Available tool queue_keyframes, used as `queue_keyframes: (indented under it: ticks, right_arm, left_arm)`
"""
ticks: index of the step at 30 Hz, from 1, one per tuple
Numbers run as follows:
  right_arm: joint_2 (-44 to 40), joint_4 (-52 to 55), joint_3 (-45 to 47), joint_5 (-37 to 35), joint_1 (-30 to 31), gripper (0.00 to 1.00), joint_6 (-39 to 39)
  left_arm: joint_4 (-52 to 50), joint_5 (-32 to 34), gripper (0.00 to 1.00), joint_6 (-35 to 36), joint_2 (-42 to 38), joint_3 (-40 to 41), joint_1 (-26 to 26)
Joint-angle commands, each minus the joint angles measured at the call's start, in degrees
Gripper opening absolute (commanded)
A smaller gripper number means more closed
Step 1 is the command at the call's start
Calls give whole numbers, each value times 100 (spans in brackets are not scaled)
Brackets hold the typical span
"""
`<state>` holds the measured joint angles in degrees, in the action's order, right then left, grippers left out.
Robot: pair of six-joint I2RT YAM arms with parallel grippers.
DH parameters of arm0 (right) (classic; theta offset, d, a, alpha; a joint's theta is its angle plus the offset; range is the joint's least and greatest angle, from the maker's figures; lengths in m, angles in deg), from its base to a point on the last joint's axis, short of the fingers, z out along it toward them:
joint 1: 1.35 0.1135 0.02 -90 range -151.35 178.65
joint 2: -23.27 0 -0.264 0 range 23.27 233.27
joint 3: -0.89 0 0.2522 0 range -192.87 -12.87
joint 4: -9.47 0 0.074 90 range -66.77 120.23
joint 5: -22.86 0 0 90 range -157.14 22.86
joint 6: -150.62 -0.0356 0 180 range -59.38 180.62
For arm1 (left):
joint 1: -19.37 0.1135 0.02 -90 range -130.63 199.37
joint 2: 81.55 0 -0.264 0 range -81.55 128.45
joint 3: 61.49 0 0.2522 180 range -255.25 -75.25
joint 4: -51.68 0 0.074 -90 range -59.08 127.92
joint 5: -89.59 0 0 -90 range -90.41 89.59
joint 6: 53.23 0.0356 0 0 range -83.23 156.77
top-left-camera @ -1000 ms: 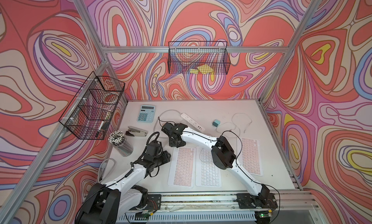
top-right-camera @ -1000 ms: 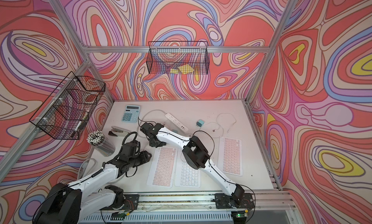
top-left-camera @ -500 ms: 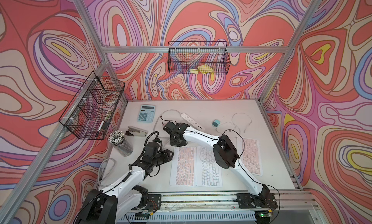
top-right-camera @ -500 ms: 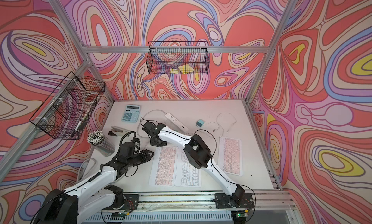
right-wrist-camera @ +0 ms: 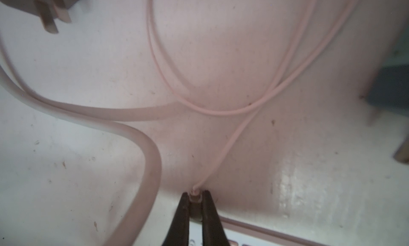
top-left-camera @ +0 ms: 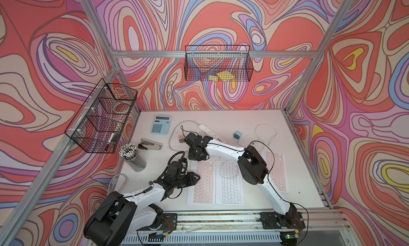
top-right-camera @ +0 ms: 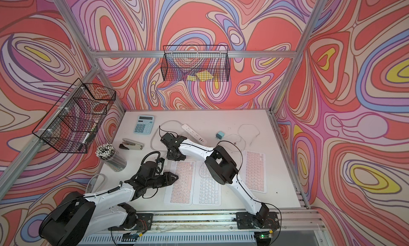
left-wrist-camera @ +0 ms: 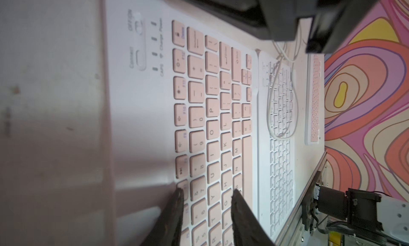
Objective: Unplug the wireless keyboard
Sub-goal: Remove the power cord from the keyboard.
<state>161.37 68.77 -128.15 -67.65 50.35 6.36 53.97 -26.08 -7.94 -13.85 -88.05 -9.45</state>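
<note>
Pale tabletop [right-wrist-camera: 88,167]; right gripper [right-wrist-camera: 195,193] pinches a plug [right-wrist-camera: 195,198], keyboard [right-wrist-camera: 254,235] mostly cut off.

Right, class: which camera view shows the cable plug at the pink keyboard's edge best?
The right wrist view: the plug sits close up, pinched by the right gripper at the keyboard edge. In both top views that gripper hides it; the left wrist view doesn't show it.

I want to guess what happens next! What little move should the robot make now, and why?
Probably the right gripper should pull straight back, away from the pink keyboard. Its jaws are shut on the cable plug right at the keyboard's edge, and the left gripper, jaws apart, sits over the keys, seemingly to steady it.
</note>
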Motion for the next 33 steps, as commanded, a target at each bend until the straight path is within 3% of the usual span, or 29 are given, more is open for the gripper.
queue_keyframes:
  ticks: [1, 3, 10, 21, 27, 33]
  right_arm:
    - [414, 86, 386, 262, 33, 10, -67]
    - [391, 5, 450, 297, 25, 10, -74]
    - [279, -333, 790, 419, 3, 10, -109]
    - [160, -630, 1146, 553, -59, 10, -94]
    - [179, -413, 1060, 324, -99, 10, -119]
    - [194, -230, 908, 110, -115, 9, -238]
  left_arm:
    - [134, 258, 38, -120, 208, 9, -174]
    - [-199, 453, 39, 153, 161, -150, -366]
    - [-2334, 2062, 48, 1534, -118, -959, -1430]
    - [-2864, 3345, 51, 2227, 487, -1419, -2852]
    - [-3068, 3254, 51, 1734, 1071, -1545, -3115]
    - [-2822, 2846, 48, 1366, 1145, -1301, -3180]
